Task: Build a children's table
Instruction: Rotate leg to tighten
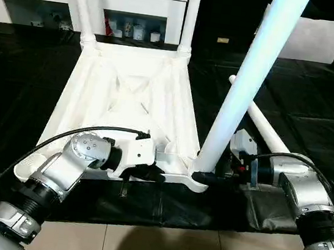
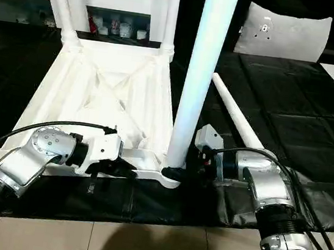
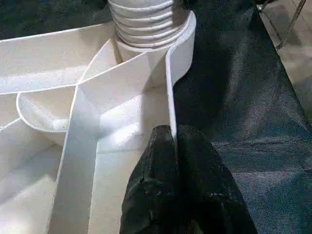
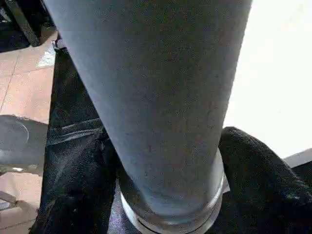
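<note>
Here the left gripper (image 3: 173, 146) jaws are pinching the upturned white plastic ribbed table top's (image 1: 128, 89) rim, right gripper (image 4: 161, 170) jaws bracketing the white tapered leg (image 1: 246, 86), grip unclear.

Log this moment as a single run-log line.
stage: third leg standing in near socket | left gripper: shut on tabletop rim | right gripper: fingers around leg base | spare leg: on mat

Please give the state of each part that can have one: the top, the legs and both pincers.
Top: upside down on the black mat.
Two far legs: upright in sockets.
Near leg: standing in its corner socket, tilted.
Fourth leg: lying loose on the mat.
Left pincer: shut on the top's rim.
Right pincer: around the near leg's base.
</note>
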{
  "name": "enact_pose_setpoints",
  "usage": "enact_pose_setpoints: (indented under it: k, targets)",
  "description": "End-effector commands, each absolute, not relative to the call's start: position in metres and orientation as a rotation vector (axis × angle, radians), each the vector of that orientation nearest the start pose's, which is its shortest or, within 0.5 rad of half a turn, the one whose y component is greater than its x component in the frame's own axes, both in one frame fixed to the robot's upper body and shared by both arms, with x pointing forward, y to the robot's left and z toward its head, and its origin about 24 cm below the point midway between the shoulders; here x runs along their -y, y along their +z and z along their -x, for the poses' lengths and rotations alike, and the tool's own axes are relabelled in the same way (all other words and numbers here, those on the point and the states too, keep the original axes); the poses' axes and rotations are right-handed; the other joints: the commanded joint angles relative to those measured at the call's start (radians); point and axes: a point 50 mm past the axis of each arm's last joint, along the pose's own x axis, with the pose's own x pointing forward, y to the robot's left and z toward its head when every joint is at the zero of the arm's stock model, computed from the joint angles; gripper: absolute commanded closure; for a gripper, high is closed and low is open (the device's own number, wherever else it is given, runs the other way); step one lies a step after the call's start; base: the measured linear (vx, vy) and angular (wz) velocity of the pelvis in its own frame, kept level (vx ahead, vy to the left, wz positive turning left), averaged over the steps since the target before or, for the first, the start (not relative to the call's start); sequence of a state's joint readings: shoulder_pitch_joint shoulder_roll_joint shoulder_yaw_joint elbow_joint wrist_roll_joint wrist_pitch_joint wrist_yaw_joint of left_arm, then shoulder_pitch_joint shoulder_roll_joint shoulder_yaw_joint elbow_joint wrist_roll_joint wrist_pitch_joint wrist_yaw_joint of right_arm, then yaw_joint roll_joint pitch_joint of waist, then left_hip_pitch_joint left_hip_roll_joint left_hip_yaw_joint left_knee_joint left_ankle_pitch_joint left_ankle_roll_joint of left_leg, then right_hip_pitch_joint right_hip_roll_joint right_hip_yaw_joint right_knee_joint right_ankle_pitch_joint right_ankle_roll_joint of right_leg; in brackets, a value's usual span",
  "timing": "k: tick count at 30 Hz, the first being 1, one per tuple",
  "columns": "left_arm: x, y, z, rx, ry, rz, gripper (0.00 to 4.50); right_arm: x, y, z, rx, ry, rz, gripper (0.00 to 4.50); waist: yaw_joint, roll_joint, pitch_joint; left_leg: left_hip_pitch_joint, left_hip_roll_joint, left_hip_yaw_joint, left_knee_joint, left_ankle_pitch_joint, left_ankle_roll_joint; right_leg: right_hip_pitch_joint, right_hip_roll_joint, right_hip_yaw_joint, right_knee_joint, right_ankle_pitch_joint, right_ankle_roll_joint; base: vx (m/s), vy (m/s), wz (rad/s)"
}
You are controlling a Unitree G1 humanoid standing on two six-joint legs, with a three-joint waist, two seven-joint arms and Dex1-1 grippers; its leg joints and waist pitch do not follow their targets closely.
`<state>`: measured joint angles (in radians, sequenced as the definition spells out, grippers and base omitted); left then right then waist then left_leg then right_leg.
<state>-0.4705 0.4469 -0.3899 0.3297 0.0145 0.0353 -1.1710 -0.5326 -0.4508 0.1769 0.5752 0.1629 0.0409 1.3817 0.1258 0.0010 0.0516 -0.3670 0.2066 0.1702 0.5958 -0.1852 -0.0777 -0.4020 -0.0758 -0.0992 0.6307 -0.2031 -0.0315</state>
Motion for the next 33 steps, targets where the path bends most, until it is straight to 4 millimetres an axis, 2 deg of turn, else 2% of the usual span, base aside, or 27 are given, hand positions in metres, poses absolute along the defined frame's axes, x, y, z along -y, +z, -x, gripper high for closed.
enact_pose_setpoints:
  k: [1,8,10,12,14,15,17,18,19,21,22,23,24,26,29,30,33]
  targets:
    - [-0.114,0.054,-0.284,-0.331,-1.508,-0.591,4.50,0.170,0.064,-0.306,-0.346,1.406,0.215,1.58,-0.004,-0.002,-0.073,0.004,0.029,-0.002,-0.056,-0.109,0.076,0.064,-0.068,0.059,-0.067,-0.053,-0.224,0.000,0.000,0.00]
    - [-0.113,0.054,-0.285,-0.357,-1.437,-0.480,4.50,0.164,0.055,-0.304,-0.388,1.366,0.088,1.85,-0.005,-0.005,-0.072,0.004,0.031,-0.002,-0.057,-0.106,0.072,0.064,-0.070,0.058,-0.066,-0.059,-0.230,0.000,0.000,0.00]
    - [-0.109,0.057,-0.286,-0.352,-1.379,-0.411,4.50,0.157,0.050,-0.307,-0.399,1.292,0.036,1.86,-0.010,-0.004,-0.070,0.004,0.031,-0.002,-0.060,-0.116,0.064,0.063,-0.070,0.058,-0.066,-0.080,-0.228,0.000,0.000,0.00]
    - [-0.102,0.060,-0.290,-0.342,-1.253,-0.342,4.50,0.140,0.041,-0.316,-0.403,1.129,-0.004,1.87,-0.023,-0.003,-0.060,0.003,0.028,-0.004,-0.066,-0.155,0.038,0.061,-0.073,0.056,-0.083,-0.204,-0.201,0.000,0.000,0.00]
    - [-0.099,0.060,-0.292,-0.344,-1.201,-0.333,4.50,0.134,0.038,-0.320,-0.402,1.068,-0.028,1.87,-0.037,-0.005,-0.061,0.004,0.025,-0.008,-0.069,-0.184,0.015,0.065,-0.076,0.053,-0.095,-0.303,-0.164,0.000,0.000,0.00]
    - [-0.099,0.060,-0.292,-0.344,-1.199,-0.332,4.50,0.134,0.038,-0.320,-0.402,1.065,-0.029,1.87,-0.042,-0.008,-0.061,0.001,0.024,-0.009,-0.068,-0.185,0.014,0.066,-0.075,0.053,-0.096,-0.316,-0.155,0.000,0.000,0.00]
    - [-0.093,0.061,-0.295,-0.346,-1.119,-0.302,4.50,0.124,0.035,-0.327,-0.401,0.975,-0.054,1.87,-0.058,-0.007,-0.058,0.004,0.023,-0.007,-0.069,-0.204,0.013,0.057,-0.071,0.055,-0.101,-0.344,-0.151,0.000,0.000,0.00]
    - [-0.089,0.063,-0.298,-0.340,-1.071,-0.290,4.50,0.118,0.034,-0.330,-0.405,0.924,-0.073,1.87,-0.063,-0.012,-0.059,0.004,0.021,-0.007,-0.066,-0.206,0.014,0.058,-0.072,0.054,-0.104,-0.367,-0.143,0.000,0.000,0.00]
    - [-0.082,0.066,-0.303,-0.325,-1.007,-0.261,4.50,0.110,0.032,-0.337,-0.415,0.830,-0.107,1.87,-0.066,-0.010,-0.058,0.004,0.021,-0.007,-0.067,-0.202,0.013,0.057,-0.072,0.054,-0.105,-0.373,-0.142,0.000,0.000,0.00]
    - [-0.065,0.075,-0.310,-0.288,-0.910,-0.211,4.50,0.094,0.029,-0.346,-0.448,0.666,-0.185,1.87,-0.082,-0.010,-0.059,-0.001,0.018,-0.010,-0.067,-0.193,0.004,0.059,-0.072,0.052,-0.106,-0.396,-0.131,0.000,0.000,0.00]
    - [-0.061,0.077,-0.311,-0.275,-0.902,-0.210,4.50,0.089,0.028,-0.347,-0.444,0.649,-0.192,1.87,-0.086,-0.016,-0.058,-0.003,0.018,-0.010,-0.068,-0.190,0.003,0.058,-0.072,0.050,-0.107,-0.397,-0.128,0.000,0.000,0.00]
    - [-0.058,0.078,-0.311,-0.268,-0.901,-0.214,4.50,0.086,0.029,-0.348,-0.436,0.644,-0.193,1.87,-0.083,-0.012,-0.062,-0.002,0.016,-0.011,-0.065,-0.180,0.009,0.060,-0.073,0.050,-0.107,-0.382,-0.125,0.000,0.000,0.00]
    - [-0.056,0.077,-0.311,-0.269,-0.905,-0.225,4.50,0.083,0.029,-0.348,-0.428,0.648,-0.186,1.87,-0.081,-0.012,-0.063,0.001,0.018,-0.006,-0.062,-0.179,0.022,0.053,-0.073,0.054,-0.107,-0.347,-0.135,0.000,0.000,0.00]
    - [-0.056,0.075,-0.311,-0.276,-0.902,-0.271,4.50,0.081,0.029,-0.349,-0.418,0.648,-0.184,1.17,-0.075,-0.012,-0.067,0.000,0.018,-0.005,-0.061,-0.153,0.040,0.055,-0.070,0.056,-0.099,-0.271,-0.153,0.000,0.000,0.00]
    - [-0.062,0.074,-0.314,-0.282,-0.875,-0.292,4.50,0.085,0.034,-0.350,-0.374,0.662,-0.213,1.08,-0.068,-0.009,-0.070,-0.001,0.021,-0.004,-0.060,-0.114,0.060,0.058,-0.068,0.057,-0.087,-0.167,-0.183,0.000,0.000,0.00]
    - [-0.067,0.074,-0.316,-0.286,-0.862,-0.304,4.50,0.088,0.037,-0.351,-0.343,0.683,-0.206,0.96,-0.065,-0.005,-0.072,0.000,0.022,-0.003,-0.060,-0.100,0.066,0.058,-0.067,0.057,-0.083,-0.130,-0.195,0.000,0.000,0.00]
    - [-0.071,0.072,-0.318,-0.295,-0.840,-0.330,4.50,0.094,0.040,-0.351,-0.316,0.688,-0.177,0.65,-0.062,-0.006,-0.068,-0.002,0.022,-0.002,-0.060,-0.110,0.072,0.060,-0.069,0.056,-0.085,-0.129,-0.204,0.000,0.000,0.00]
